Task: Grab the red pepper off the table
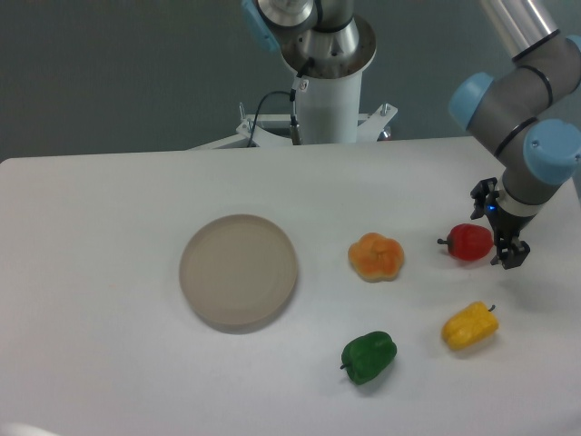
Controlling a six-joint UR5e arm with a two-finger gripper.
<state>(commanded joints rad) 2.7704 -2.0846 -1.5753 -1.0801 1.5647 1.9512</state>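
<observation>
The red pepper (469, 242) is small and glossy with a short dark stem pointing left. It lies on the white table (109, 363) at the right side. My gripper (497, 227) hangs low over the table just right of the pepper, close against it. Its two dark fingers (511, 253) stand apart, one behind the pepper and one in front of it. The jaws are not closed on the pepper. The pepper rests on the table.
An orange lobed pepper (376, 257) lies left of the red one. A yellow pepper (469, 327) and a green pepper (369, 356) lie nearer the front. A round beige-grey plate (239, 272) sits mid-table. The robot base (327, 91) stands at the back.
</observation>
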